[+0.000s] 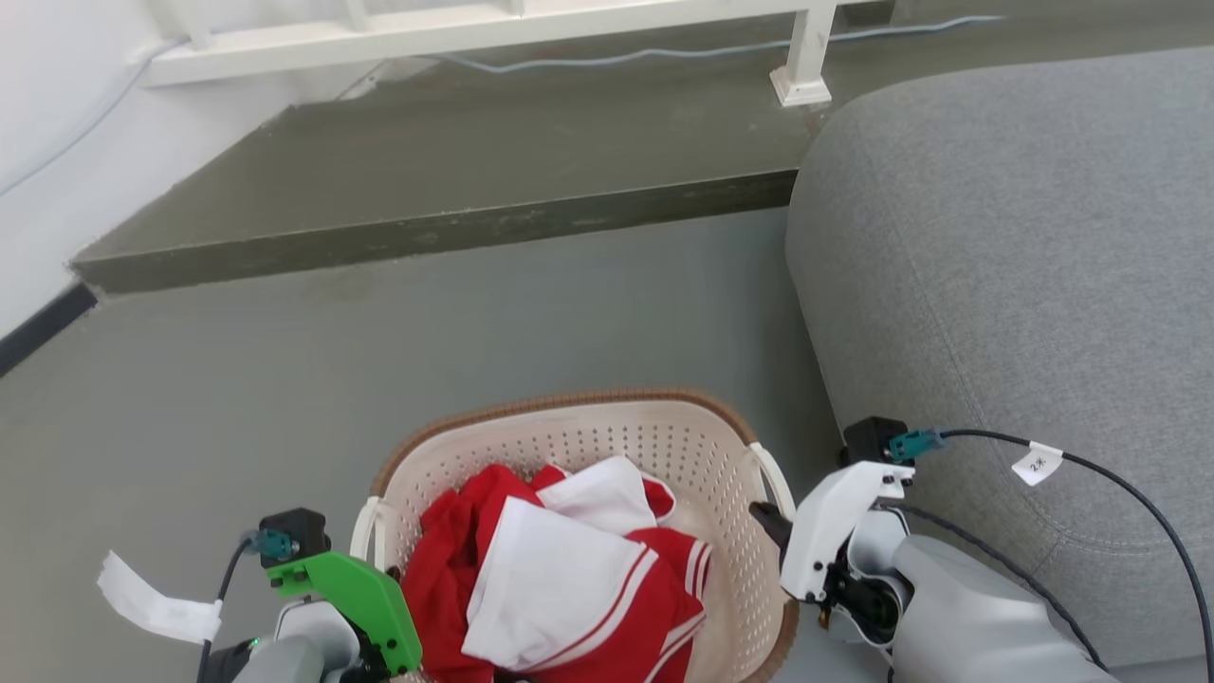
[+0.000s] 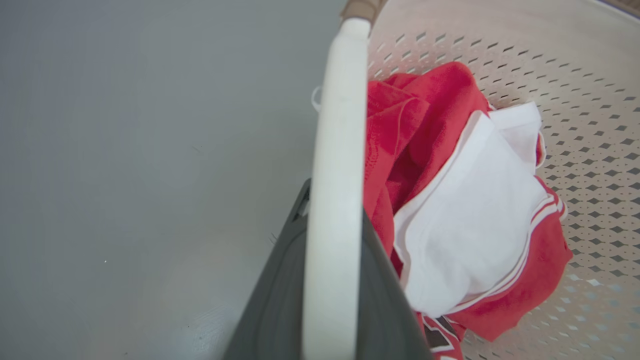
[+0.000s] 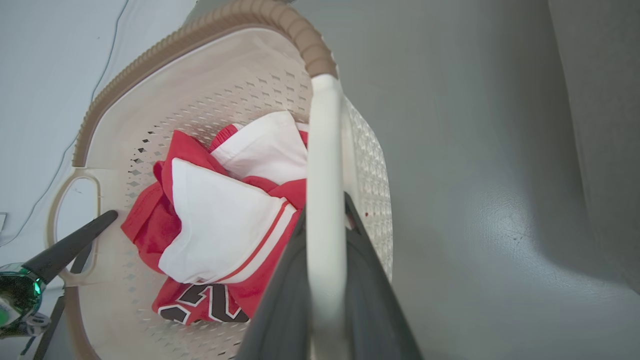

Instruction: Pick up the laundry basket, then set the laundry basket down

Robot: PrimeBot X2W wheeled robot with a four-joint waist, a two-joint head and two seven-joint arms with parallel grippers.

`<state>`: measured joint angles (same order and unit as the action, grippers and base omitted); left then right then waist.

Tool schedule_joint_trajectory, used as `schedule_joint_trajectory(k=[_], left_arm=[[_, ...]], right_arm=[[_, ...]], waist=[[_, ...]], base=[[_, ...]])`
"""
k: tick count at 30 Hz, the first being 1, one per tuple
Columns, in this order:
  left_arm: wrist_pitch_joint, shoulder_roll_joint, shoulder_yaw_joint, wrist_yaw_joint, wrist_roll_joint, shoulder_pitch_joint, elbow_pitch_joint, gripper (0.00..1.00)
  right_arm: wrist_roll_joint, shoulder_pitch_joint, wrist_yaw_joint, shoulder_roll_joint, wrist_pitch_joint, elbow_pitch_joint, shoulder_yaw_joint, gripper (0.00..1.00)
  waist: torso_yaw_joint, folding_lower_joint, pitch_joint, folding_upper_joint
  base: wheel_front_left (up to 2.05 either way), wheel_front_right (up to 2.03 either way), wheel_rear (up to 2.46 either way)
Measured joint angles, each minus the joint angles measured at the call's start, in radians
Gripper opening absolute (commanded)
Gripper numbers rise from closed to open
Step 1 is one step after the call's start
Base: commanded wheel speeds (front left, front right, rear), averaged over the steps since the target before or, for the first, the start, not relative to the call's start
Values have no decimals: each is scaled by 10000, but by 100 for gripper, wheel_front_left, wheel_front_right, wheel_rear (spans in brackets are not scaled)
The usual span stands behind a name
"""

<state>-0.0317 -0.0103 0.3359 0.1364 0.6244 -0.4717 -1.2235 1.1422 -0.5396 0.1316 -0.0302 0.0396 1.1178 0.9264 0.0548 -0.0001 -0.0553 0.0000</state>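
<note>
Gripping is two-sided. The left claw [image 2: 333, 205] is closed on the left handle [image 2: 340, 125] of the basket [image 1: 616, 441], with one dark finger on each side of the white bar. The right claw [image 3: 325, 215] is clamped the same way on the right handle [image 3: 322, 140]. Holding both handles at once probably serves to carry the load level, so that the red and white clothes [image 1: 560, 569] heaped inside do not slide out.

The basket is directly in front of the robot, between its two arms, rim up and roughly level. Whether its base rests on the floor [image 1: 474, 323] or hangs just clear of it cannot be told.

The floor is smooth and grey. A grey sofa [image 1: 1024, 237] stands just beside the basket on the robot's right. Beyond the basket, a raised step [image 1: 427, 161] crosses the room. A white rail [image 1: 474, 28] stands on it and a pale cable [image 1: 616, 57] trails behind.
</note>
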Motion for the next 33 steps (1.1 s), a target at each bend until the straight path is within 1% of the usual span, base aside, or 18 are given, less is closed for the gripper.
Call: schedule_joint_trajectory(k=[14, 33], left_arm=[[341, 8, 288, 0, 376, 339, 58, 0], [399, 65, 546, -2, 523, 382, 213, 0]], right_arm=[[180, 189, 0, 2, 334, 165, 144, 0], [207, 188, 0, -6, 408, 173, 255, 0]], waist=[[40, 0, 323, 0], [55, 1, 221, 0]], base=[[0, 0, 0], [0, 0, 0]])
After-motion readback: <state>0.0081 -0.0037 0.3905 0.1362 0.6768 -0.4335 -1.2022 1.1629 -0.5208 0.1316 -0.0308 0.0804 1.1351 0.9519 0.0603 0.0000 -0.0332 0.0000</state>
